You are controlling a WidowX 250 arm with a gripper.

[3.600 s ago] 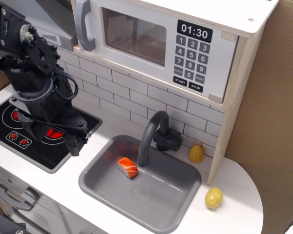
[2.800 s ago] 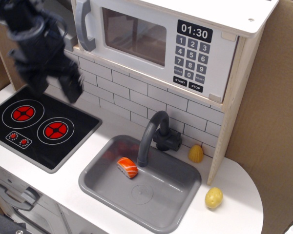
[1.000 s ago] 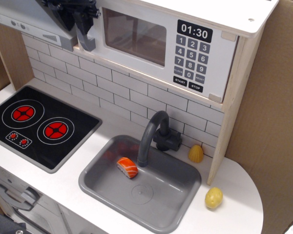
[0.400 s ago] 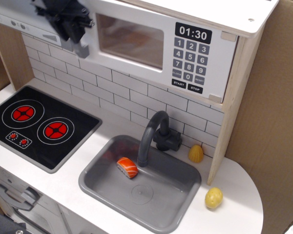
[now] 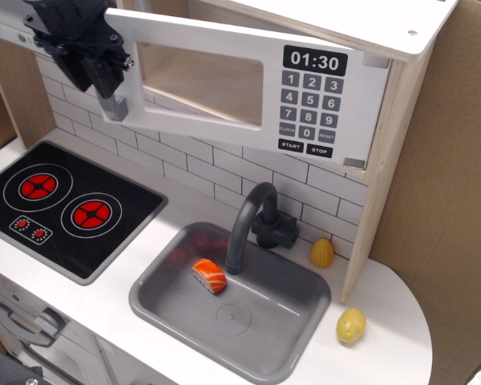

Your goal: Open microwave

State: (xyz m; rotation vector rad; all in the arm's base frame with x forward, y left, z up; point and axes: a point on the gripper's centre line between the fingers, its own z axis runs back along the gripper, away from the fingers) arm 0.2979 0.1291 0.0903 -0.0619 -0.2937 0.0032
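The wooden toy microwave point(image 5: 385, 88) sits at the top of the view, above the tiled wall. Its white windowed door point(image 5: 200, 80) stands swung partly out at the left side, hinged at the right by the black clock display point(image 5: 314, 60) and the keypad point(image 5: 307, 112). My black gripper point(image 5: 103, 70) is at the door's left edge, shut around the grey handle point(image 5: 113, 107), whose lower end shows below the fingers. The upper part of the handle is hidden by the gripper.
A black stovetop point(image 5: 64, 208) with red rings lies at the lower left. A grey sink point(image 5: 297, 329) with a curved faucet point(image 5: 244, 224) holds a salmon sushi piece point(image 5: 209, 275). Two yellow toy foods point(image 5: 321, 253) point(image 5: 351, 325) lie at the right. A cardboard wall point(image 5: 441, 200) stands at the right.
My gripper rose from the stovetop to the microwave handle, closed on it, then pulled left and outward. The door has swung from shut to partly open.
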